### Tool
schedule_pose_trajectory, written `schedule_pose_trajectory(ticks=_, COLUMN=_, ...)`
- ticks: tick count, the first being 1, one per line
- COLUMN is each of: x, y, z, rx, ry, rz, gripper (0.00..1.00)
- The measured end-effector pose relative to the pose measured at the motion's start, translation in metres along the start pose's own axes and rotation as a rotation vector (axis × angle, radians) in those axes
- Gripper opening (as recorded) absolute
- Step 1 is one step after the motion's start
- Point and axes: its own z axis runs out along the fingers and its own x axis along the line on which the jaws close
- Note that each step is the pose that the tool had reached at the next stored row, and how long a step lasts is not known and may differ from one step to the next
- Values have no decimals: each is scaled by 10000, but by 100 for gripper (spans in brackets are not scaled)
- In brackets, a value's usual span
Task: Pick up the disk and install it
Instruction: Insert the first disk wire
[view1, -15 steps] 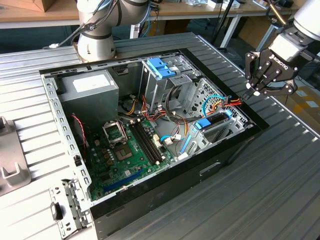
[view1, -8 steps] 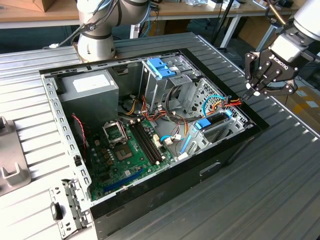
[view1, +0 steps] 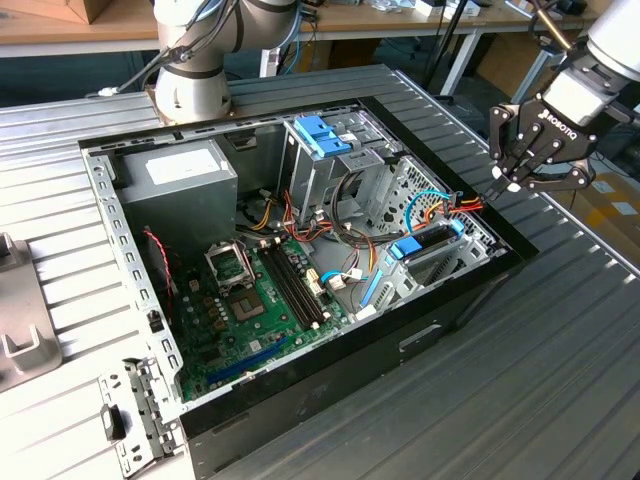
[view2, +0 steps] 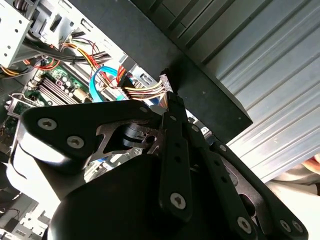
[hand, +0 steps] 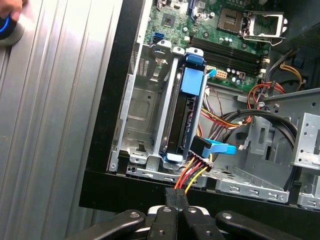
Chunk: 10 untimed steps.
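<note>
The disk (hand: 182, 122), a dark flat drive with blue side rails, stands on edge inside the metal drive cage at the front corner of the open computer case (view1: 300, 400). In the exterior view the disk (view1: 432, 240) lies between two blue rail ends near the case's right rim. A bundle of red, yellow and black wires (hand: 192, 175) and a blue cable plug (hand: 215, 148) sit at its end. My gripper (view1: 503, 183) hovers just outside that rim, above the table, shut on the end of those wires. In both wrist views its fingertips (hand: 176, 196) (view2: 171, 105) are pressed together, a short way from the disk.
A grey power supply (view1: 180, 180) fills the case's far left corner, with the motherboard (view1: 250, 300) below it. A blue latch (view1: 322, 135) tops the tall metal cage. The arm's base (view1: 190, 80) stands behind the case. A loose metal bracket (view1: 130, 415) lies on the ribbed table (view1: 560, 380). A hand (hand: 10, 7) rests nearby.
</note>
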Motion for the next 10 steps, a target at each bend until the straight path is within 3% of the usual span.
schedule_pose_trajectory(ticks=10, x=0, y=0, z=0, rx=-25, ry=6, rz=-265, gripper=10)
